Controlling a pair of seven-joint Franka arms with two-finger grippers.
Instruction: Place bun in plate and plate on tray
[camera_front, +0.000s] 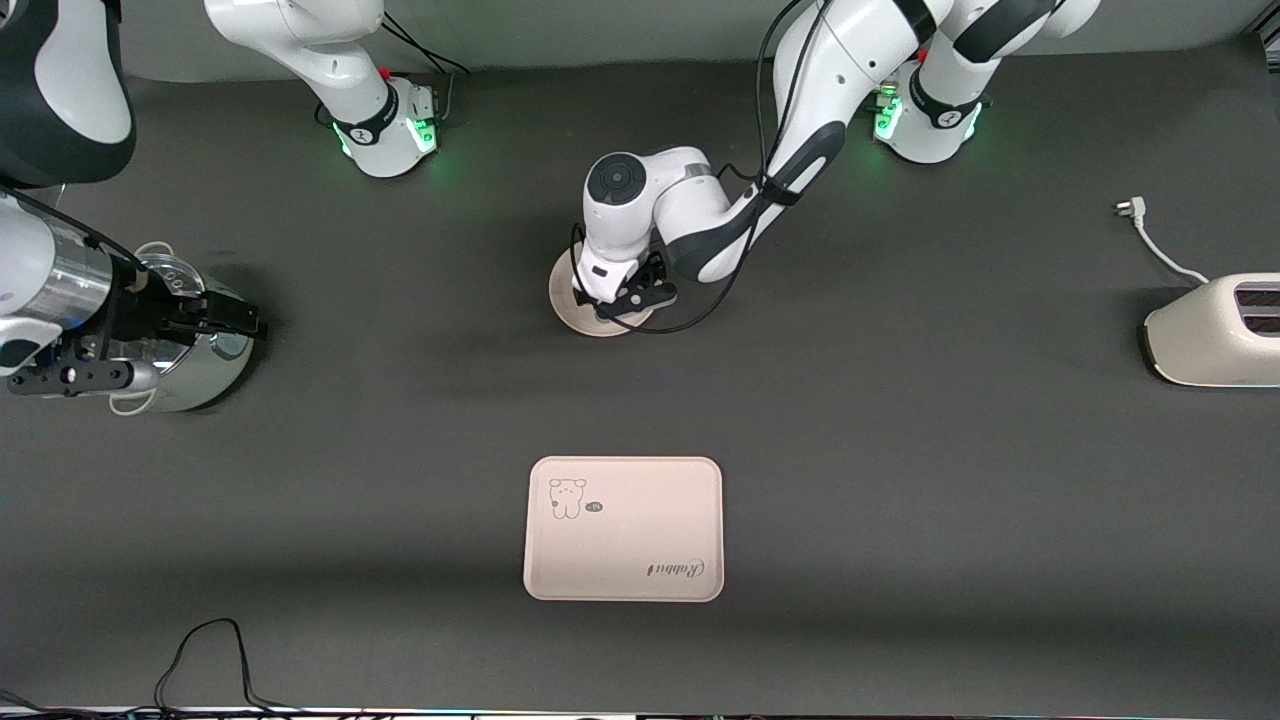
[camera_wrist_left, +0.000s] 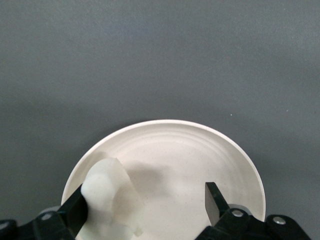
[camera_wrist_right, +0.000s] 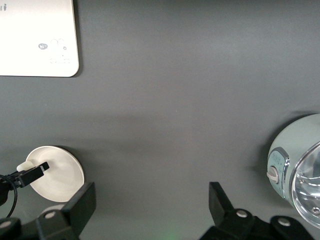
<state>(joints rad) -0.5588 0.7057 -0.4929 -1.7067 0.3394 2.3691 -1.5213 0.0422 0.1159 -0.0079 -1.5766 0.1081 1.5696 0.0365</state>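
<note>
**Bun let go onto the plate**

The right gripper (camera_front: 235, 318) waits over a pot (camera_front: 190, 345), jaws apart. The left gripper (camera_wrist_left: 145, 207), jaws spread, hangs over the plate (camera_wrist_left: 190, 155); the bun (camera_wrist_left: 107, 192) rests there against one finger. Next: lift clear, then carry the plate to the tray (camera_front: 623, 528), nearer the camera.
</note>
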